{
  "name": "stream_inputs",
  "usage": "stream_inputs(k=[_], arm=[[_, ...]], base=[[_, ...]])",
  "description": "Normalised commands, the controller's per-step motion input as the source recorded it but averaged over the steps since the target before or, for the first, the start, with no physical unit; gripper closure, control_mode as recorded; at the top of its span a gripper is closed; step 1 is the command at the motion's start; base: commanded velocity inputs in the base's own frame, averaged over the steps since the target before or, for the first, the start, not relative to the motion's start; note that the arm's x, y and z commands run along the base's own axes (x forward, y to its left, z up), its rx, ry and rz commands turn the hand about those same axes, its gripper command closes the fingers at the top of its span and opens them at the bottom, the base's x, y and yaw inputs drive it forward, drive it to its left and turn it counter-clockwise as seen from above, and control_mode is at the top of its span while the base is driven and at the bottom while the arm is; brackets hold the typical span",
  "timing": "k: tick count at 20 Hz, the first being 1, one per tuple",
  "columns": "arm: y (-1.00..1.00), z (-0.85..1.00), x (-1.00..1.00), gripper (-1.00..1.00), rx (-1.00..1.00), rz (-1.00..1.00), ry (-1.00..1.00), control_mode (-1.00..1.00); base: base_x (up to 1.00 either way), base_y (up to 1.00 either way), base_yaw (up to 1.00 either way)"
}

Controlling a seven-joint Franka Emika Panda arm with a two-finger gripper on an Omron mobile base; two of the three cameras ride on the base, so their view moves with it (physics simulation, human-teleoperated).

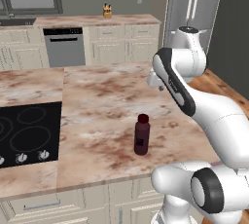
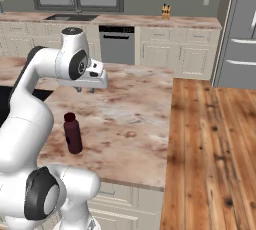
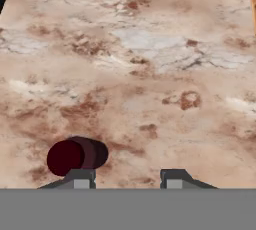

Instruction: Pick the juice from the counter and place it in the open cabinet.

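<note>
Hand view: juice (image 3: 75,156) beside fingers (image 3: 80,176).

My dark matt fingers (image 3: 80,178) hang over a counter (image 1: 102,101) of polished pinkish-brown marbled stone, where the juice (image 1: 142,135) looks like smooth, faintly glossy maroon plastic, beside a glossy black cooktop (image 1: 29,133).
</note>
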Motion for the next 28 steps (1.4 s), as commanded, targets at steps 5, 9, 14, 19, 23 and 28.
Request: stream_inputs(k=[5, 9, 14, 19, 23, 28], arm=[[0.01, 0.0, -0.1, -1.0, 0.0, 0.02, -0.07, -1.0], [0.0, 0.0, -0.2, -1.0, 0.0, 0.13, -0.17, -1.0], [0.0, 0.0, -0.12, -1.0, 0.03, 0.18, -0.16, -1.0], [0.0, 0.0, -0.04, -1.0, 0.08, 0.2, -0.15, -1.0], [0.0, 0.0, 0.0, -1.0, 0.12, 0.19, -0.1, -1.0], [0.0, 0.0, 0.0, -1.0, 0.11, 0.21, -0.07, -1.0]], base=[[0.0, 0.0, 0.0], [0.0, 0.0, 0.0], [0.0, 0.0, 0.0], [0.0, 0.0, 0.0], [0.0, 0.0, 0.0], [0.0, 0.0, 0.0]])
